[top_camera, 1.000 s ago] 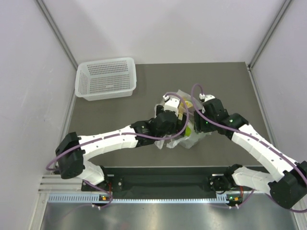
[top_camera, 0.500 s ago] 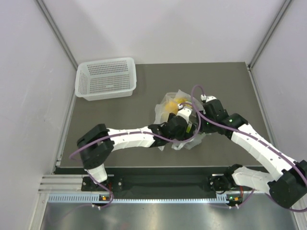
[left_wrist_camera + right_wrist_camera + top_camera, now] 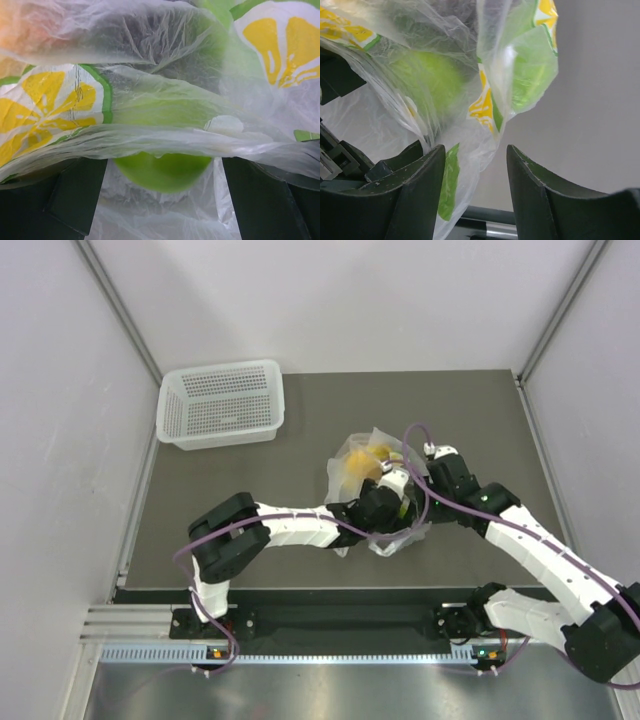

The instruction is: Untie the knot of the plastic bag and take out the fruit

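Progress: early, by my read. Top view: bag (image 3: 365, 462) sits between both wrists, fruit (image 3: 360, 454) inside it, basket (image 3: 222, 400) well apart. Can't make out the knot, so can't tell if it's untied. Left wrist: left gripper (image 3: 165, 165) wide open, straddling the apple (image 3: 150, 177) under film, fingers clear of it. Right wrist: right gripper (image 3: 475, 155) jaws apart, loose film hanging between, nothing clamped. No fruit out yet, so all removal is left.
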`<state>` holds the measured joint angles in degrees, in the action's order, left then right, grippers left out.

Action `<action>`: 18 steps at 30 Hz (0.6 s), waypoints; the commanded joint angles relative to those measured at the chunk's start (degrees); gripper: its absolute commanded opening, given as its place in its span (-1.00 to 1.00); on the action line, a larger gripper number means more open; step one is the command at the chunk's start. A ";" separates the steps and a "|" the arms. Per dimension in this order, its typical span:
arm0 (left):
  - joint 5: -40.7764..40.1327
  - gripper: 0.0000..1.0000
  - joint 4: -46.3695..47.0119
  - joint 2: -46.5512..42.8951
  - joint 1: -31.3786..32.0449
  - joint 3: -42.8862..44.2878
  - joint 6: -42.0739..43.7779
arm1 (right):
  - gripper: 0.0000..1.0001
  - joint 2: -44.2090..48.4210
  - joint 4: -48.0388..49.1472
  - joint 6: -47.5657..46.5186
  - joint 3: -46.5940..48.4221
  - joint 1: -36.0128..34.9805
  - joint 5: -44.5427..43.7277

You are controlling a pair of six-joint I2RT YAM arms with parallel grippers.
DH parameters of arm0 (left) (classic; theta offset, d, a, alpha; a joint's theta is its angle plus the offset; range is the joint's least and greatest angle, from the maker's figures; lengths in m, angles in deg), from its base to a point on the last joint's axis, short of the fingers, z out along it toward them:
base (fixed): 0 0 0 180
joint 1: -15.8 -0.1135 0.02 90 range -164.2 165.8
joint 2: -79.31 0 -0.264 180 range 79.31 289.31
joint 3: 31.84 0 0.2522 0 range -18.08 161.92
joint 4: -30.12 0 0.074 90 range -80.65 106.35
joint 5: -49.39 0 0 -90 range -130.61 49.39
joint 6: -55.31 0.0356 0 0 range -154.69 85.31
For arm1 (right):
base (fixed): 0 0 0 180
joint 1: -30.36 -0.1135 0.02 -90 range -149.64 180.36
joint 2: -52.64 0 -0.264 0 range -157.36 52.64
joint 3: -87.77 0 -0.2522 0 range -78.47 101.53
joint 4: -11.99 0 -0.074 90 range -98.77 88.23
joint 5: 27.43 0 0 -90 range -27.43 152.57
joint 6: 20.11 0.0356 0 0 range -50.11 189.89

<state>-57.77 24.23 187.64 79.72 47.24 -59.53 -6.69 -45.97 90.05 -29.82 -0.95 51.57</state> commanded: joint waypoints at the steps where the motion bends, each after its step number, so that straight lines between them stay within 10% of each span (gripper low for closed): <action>1: -1.11 0.95 5.13 3.19 -0.02 4.02 1.54 | 0.06 1.06 1.23 0.32 -0.21 -0.15 2.74; 13: 2.75 -0.97 3.38 -2.67 0.06 1.22 3.31 | 0.01 2.20 2.11 0.32 -0.21 0.20 3.18; 18: 4.86 -1.00 -9.44 -13.55 1.11 0.52 1.55 | -0.05 1.85 3.51 0.49 -0.30 0.28 3.36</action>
<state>-54.17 19.78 184.58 80.07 47.99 -57.26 -5.80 -44.90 90.07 -30.48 -0.60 53.32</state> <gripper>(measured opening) 0.758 0.480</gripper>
